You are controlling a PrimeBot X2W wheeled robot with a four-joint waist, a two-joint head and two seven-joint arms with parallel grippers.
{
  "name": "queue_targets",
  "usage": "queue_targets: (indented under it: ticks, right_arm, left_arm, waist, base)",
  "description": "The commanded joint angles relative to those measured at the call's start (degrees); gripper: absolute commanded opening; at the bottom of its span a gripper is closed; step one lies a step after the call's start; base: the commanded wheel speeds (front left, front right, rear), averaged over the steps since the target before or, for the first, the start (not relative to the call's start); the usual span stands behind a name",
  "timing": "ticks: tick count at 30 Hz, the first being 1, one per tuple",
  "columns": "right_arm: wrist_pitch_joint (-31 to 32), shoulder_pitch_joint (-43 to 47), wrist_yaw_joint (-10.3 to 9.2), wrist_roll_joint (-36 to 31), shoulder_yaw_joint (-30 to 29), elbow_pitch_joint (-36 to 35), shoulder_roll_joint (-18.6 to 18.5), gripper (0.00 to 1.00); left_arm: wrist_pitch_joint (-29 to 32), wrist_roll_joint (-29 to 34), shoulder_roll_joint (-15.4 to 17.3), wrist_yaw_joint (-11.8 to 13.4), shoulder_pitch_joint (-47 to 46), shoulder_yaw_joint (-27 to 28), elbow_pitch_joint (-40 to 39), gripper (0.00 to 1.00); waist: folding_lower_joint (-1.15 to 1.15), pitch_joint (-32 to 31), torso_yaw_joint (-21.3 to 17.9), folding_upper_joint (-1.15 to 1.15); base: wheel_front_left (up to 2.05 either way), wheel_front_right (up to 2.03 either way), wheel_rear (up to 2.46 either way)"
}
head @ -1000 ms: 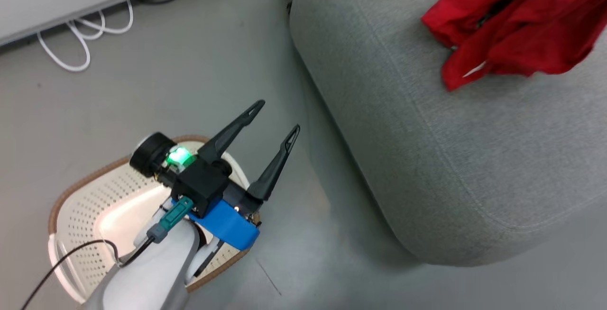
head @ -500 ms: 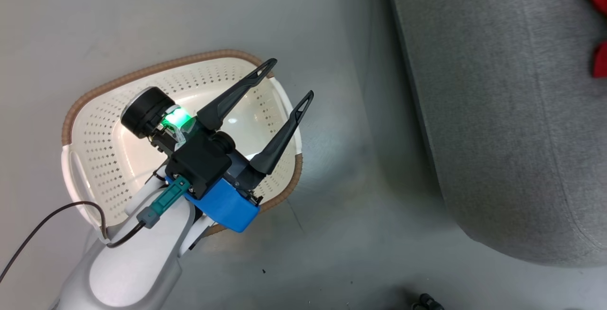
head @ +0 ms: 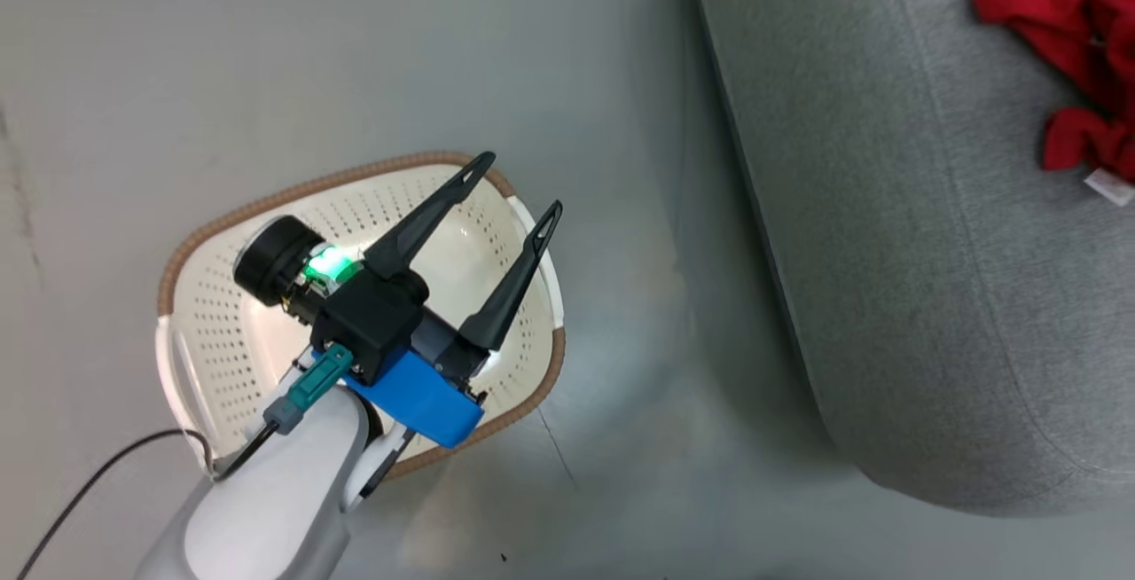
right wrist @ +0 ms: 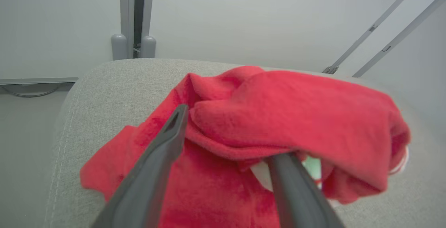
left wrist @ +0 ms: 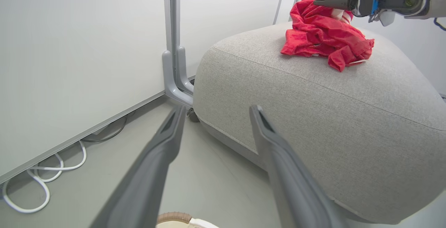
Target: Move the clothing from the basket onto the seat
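Right gripper [right wrist: 228, 134]: the fingers are spread and pinch nothing that we can make out. A red fold lies across them and hides the right fingertip.
Reason for that pose: we judge that it hangs over the drop-off spot, with the jaws apart so the cloth can settle under its own weight.
Clothing [right wrist: 296, 109]: a bunched red heap on top of the seat, at the upper right of the head view. White trim and a small white tag peek out. We cannot tell one garment from the other.
Seat [head: 887, 252]: grey upholstery down the right side of the head view. The heap lies well in from the rounded edge, so we expect no sliding.
Left gripper [head: 520, 181]: spread and empty above the basket at the lower left, with the fingers pointing toward the seat. We judge that it is parked clear of the other arm.
Basket [head: 213, 332]: on the floor near the seat and apart from it. We see no red in the part that the arm leaves uncovered; the rest of its bottom is hidden.
Progress: by our reading the move is nearly finished.
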Motion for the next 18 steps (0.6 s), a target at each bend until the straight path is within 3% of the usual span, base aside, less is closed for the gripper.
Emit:
queue_targets:
  ticks: [1,11,18]
  right_arm:
    - [-0.4,1.7,-0.04,0.0,0.9,0.1,0.2,1.0]
    - [0.0,10.5,-0.04,2.5,8.0,-2.1,0.5,1.0]
    - [0.6,20.9,-0.04,5.9,11.4,-9.2,0.5,1.0]
  left_arm:
    - [-0.3,-0.4,-0.3,0.5,1.2,0.8,0.2,1.0]
    - [-0.2,-3.1,-4.7,0.8,12.0,6.4,2.8,1.0]
    - [-0.2,-3.3,-7.2,0.5,18.9,10.8,5.4,1.0]
  waist:
    - [-0.01,-3.7,0.1,0.0]
    - [-0.01,-18.5,2.0,0.0]
    - [-0.01,-27.5,5.5,0.0]
  base:
    - [0.0,0.0,0.0]
    - [0.0,0.0,0.0]
    - [0.0,0.0,0.0]
